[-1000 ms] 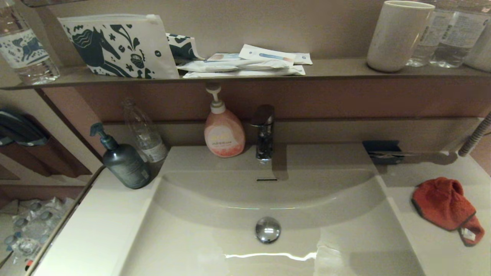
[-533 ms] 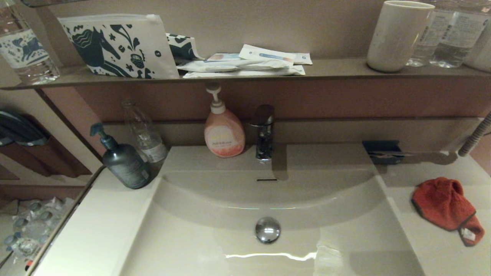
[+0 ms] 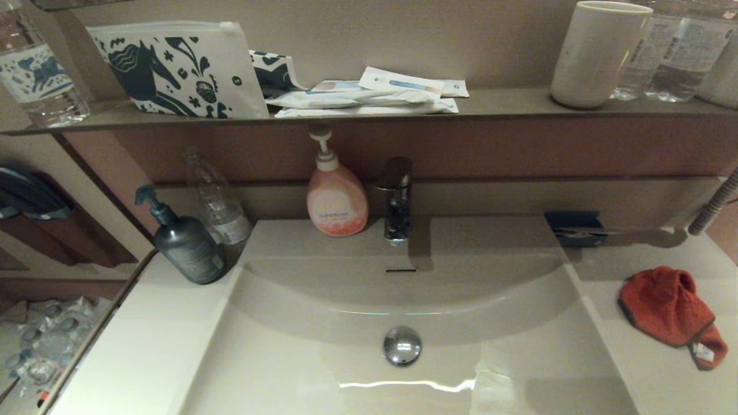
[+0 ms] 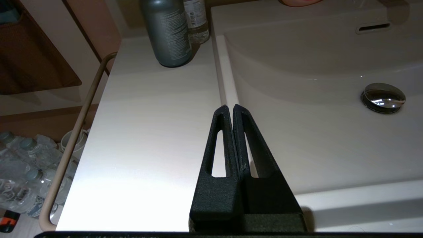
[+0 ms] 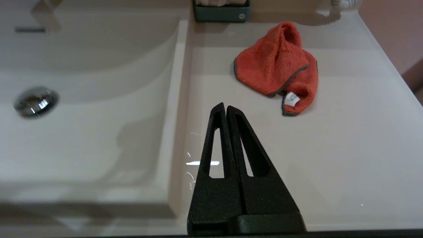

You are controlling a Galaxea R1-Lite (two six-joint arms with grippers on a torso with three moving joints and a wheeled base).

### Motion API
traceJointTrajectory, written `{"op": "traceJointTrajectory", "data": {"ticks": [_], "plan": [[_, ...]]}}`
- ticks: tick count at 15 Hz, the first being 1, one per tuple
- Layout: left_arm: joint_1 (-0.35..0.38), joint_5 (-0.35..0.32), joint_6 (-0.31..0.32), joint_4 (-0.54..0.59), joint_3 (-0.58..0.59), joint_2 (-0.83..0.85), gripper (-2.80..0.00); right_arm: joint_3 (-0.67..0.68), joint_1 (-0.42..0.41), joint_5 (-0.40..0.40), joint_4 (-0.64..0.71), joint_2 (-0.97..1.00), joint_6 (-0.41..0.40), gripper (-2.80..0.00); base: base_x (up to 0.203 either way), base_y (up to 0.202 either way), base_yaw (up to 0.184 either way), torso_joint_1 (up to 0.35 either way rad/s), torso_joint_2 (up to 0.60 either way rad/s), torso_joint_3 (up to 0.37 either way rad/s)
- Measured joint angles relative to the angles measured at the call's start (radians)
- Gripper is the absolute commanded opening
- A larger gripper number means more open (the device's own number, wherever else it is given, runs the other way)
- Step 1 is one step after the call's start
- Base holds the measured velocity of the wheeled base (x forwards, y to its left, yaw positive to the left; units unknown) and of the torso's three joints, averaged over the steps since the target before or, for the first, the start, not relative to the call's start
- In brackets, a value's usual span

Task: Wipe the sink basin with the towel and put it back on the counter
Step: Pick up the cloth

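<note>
The red-orange towel [image 3: 669, 308] lies crumpled on the counter [image 3: 651, 374] right of the sink basin [image 3: 323, 351], its white tag toward the front. The chrome drain plug [image 3: 402, 344] sits mid-basin, the overflow slot [image 3: 400, 270] in the back wall. Neither arm shows in the head view. In the right wrist view my right gripper [image 5: 225, 107] is shut and empty, above the counter near the basin's right rim, short of the towel [image 5: 274, 69]. In the left wrist view my left gripper [image 4: 230, 107] is shut and empty over the basin's left rim.
A grey pump bottle [image 3: 187, 245], a clear bottle [image 3: 218, 202] and a pink soap dispenser [image 3: 336, 199] stand at the back, beside the faucet [image 3: 396, 199]. A dark tray [image 3: 573, 226] sits behind the towel. The brown shelf [image 3: 507, 106] above carries a pouch, packets and a cup.
</note>
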Motion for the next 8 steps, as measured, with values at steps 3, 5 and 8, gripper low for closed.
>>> {"op": "traceJointTrajectory", "data": {"ticks": [3,5,8], "plan": [[0.000,0.000,0.000,0.000,0.000,0.000,-2.80,-0.107,-0.001,-0.056,-0.008,0.196,0.041,-2.80,0.000,0.000,0.000,0.000,0.00,0.000],[0.000,0.000,0.000,0.000,0.000,0.000,-2.80,-0.161,-0.003,-0.112,-0.042,0.346,0.044,-2.80,0.000,0.000,0.000,0.000,0.00,0.000],[0.000,0.000,0.000,0.000,0.000,0.000,-2.80,-0.197,-0.036,-0.186,-0.120,0.558,-0.011,-2.80,0.000,0.000,0.000,0.000,0.00,0.000]]}}
